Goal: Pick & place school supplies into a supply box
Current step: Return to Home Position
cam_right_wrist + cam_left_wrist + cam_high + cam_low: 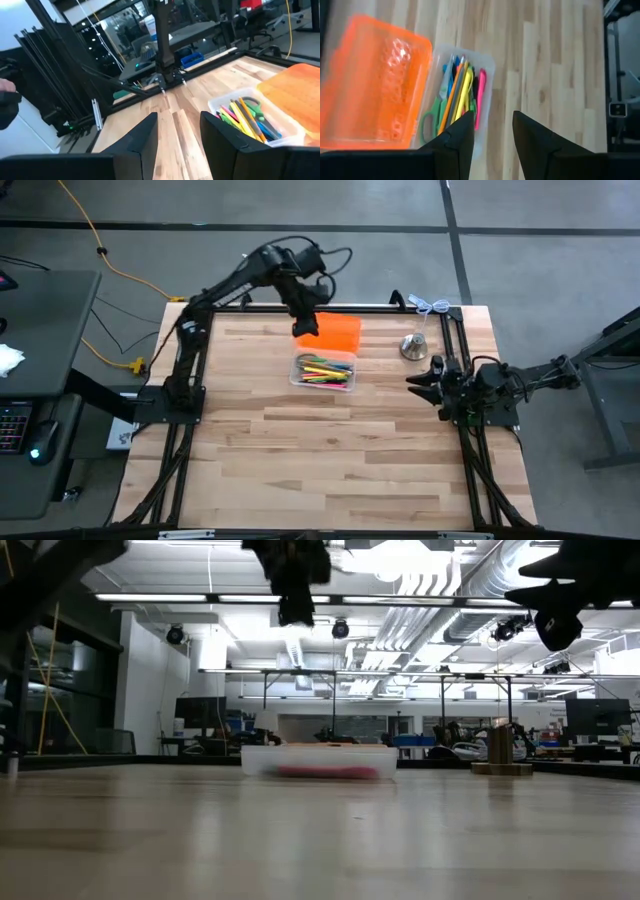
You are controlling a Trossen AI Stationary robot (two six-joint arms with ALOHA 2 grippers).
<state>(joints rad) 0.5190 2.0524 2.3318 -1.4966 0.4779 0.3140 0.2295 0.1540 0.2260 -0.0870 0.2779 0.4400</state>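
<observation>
Since the pens (325, 370) lie packed in the clear box (296, 380) at upper centre, the left gripper (305, 327) hangs over its orange lid (342, 333) and the right gripper (420, 377) at right, both parted, empty.

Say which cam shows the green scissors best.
Left wrist view: the scissors show green handles plainly, lying in the supply box beside the pens. Right wrist view catches them partly; high view, only coloured specks; low view, nothing.

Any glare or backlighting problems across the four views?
Low view: ceiling lights backlight the left end effector and right end effector into silhouettes, table glossy. High view: even light, supply box readable. Left wrist view: glints on orange lid.
</observation>
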